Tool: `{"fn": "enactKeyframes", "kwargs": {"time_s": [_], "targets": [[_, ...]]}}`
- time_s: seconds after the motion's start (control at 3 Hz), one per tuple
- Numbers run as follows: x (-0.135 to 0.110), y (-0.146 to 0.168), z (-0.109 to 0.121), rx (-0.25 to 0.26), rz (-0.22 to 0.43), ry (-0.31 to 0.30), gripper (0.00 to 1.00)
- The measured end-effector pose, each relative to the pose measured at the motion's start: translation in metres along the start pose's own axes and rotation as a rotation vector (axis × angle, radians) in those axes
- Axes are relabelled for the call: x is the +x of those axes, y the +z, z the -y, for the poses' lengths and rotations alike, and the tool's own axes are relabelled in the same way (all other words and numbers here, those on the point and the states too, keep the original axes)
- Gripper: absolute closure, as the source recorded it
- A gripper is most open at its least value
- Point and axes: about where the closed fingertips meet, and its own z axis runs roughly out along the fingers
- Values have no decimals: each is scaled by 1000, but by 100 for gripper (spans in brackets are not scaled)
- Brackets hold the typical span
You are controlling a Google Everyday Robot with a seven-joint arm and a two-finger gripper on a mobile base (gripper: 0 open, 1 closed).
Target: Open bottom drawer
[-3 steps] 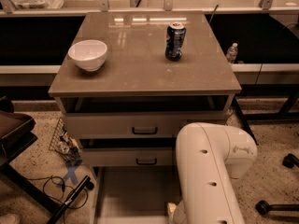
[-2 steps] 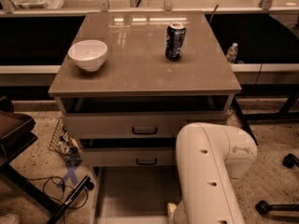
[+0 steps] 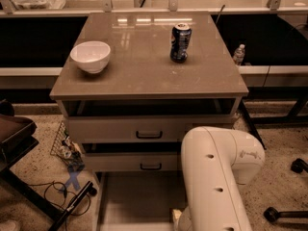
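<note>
Status: pale grey-beige bottom drawer (image 3: 139,201) pulled out below front edge of brown desk (image 3: 144,66); gripper (image 3: 176,217) mostly hidden behind white robot arm (image 3: 216,177), can't tell its grip.

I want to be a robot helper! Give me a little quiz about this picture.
1. True or false: the bottom drawer is pulled out.
2. What stands on the cabinet top with the white bowl? A) a soda can B) a banana C) a book
3. Fill in: the robot's hand, mostly hidden behind its white arm, sits low down beside the ____ drawer.
Key: 1 true; 2 A; 3 bottom.
</note>
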Motion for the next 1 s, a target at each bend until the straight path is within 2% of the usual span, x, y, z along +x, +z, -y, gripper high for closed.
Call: {"fn": "enactKeyframes", "kwargs": {"time_s": [0.33, 0.67, 1.0], "targets": [[0, 0, 0, 0, 0, 0, 17], [2, -29, 20, 30, -4, 2, 41], [17, -100, 50, 85, -34, 28, 65]]}}
